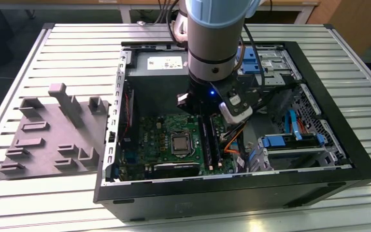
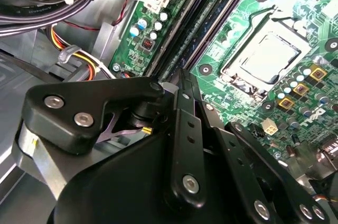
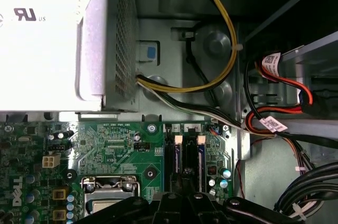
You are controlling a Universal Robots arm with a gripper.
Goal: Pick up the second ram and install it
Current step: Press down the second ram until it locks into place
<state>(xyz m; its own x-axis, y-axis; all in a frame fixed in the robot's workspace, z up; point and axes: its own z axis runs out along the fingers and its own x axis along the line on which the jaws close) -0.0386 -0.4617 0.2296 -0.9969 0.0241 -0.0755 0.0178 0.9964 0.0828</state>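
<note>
Gripper (image 2: 182, 84) is hovering over the motherboard's (image 1: 166, 140) RAM slots (image 3: 187, 152) inside the PC case (image 1: 314, 87); second ram (image 1: 206, 142) looks slotted; fingers' state: closed; judgement: press straight down, evenly, until latches click.

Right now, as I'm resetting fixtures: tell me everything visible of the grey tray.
The grey tray is a flat, matte, plastic-looking slab lying on the slatted table, at the exterior view's left of the open computer case. One tall upright post rises from it; low blocks dot the rest.
</note>
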